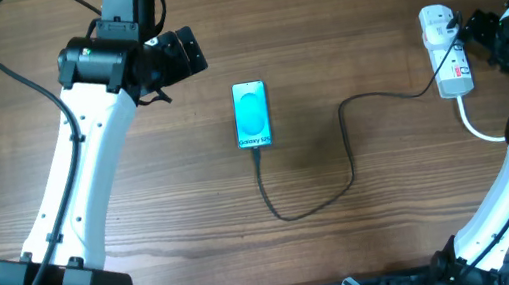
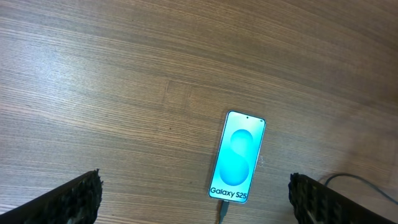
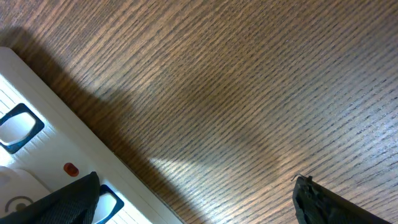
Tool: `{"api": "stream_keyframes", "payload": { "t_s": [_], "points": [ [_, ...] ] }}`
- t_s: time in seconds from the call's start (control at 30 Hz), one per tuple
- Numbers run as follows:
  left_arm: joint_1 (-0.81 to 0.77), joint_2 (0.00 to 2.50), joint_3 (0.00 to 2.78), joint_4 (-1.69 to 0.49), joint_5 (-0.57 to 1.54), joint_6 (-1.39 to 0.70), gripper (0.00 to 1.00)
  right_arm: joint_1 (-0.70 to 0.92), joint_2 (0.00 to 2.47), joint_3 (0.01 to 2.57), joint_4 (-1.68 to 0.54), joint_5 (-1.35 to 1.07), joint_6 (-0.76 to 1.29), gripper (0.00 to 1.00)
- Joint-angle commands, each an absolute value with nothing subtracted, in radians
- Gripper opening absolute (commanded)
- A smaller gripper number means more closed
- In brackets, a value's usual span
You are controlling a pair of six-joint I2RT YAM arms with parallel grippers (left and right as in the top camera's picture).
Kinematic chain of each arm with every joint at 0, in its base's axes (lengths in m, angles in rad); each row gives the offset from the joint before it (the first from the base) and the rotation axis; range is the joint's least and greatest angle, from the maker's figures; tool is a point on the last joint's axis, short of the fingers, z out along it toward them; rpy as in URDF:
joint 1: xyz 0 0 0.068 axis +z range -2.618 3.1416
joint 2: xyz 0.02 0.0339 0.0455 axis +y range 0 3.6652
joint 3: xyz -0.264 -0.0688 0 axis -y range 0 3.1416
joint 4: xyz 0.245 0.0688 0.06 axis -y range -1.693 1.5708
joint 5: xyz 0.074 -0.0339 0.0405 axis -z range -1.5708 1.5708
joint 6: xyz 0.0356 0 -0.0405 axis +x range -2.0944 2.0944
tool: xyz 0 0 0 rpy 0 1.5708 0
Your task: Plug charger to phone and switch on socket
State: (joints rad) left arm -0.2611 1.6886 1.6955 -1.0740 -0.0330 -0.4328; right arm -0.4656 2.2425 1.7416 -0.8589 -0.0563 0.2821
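The phone (image 1: 251, 114) lies flat mid-table, cyan screen up, also in the left wrist view (image 2: 237, 156). The thin black charger cable (image 1: 316, 201) runs from the phone's near short edge in a loop to the right, up to the white socket (image 1: 445, 51) at the far right. Its connector tip sits at the phone's port (image 2: 224, 208). My left gripper (image 1: 183, 54) is open and empty, up and left of the phone. My right gripper (image 1: 494, 38) is open, right beside the socket, one finger over the socket's edge (image 3: 37, 162) near a rocker switch and a red light.
The socket's thick white cord (image 1: 475, 126) curves down and right toward my right arm. Both arm bases stand at the table's near edge. Thin cables hang at the top right corner.
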Motion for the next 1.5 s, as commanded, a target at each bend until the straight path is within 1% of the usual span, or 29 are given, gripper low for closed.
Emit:
{"api": "stream_keyframes", "payload": {
  "t_s": [0.0, 0.47, 0.73, 0.87, 1.23, 1.47],
  "points": [
    [-0.260, 1.689, 1.702, -1.075, -0.046, -0.450, 1.00, -0.459, 2.272, 1.739, -0.876, -0.093, 0.261, 0.99],
    [-0.260, 1.689, 1.702, -1.075, -0.047, -0.450, 1.00, -0.458, 2.272, 1.739, -0.933, -0.114, 0.261, 1.00],
    [-0.260, 1.689, 1.702, -1.075, -0.046, -0.450, 1.00, -0.458, 2.272, 1.739, -0.925, -0.120, 0.260, 1.00],
    [-0.260, 1.689, 1.702, -1.075, -0.046, -0.450, 1.00, -0.458, 2.272, 1.739, -0.916, -0.208, 0.211, 1.00],
    [-0.260, 1.689, 1.702, -1.075, -0.046, -0.450, 1.00, -0.459, 2.272, 1.739, -0.921, -0.204, 0.214, 0.99],
    [-0.260, 1.689, 1.702, -1.075, -0.046, -0.450, 1.00, -0.459, 2.222, 1.739, -1.011, -0.043, 0.323, 1.00]
  ]
}}
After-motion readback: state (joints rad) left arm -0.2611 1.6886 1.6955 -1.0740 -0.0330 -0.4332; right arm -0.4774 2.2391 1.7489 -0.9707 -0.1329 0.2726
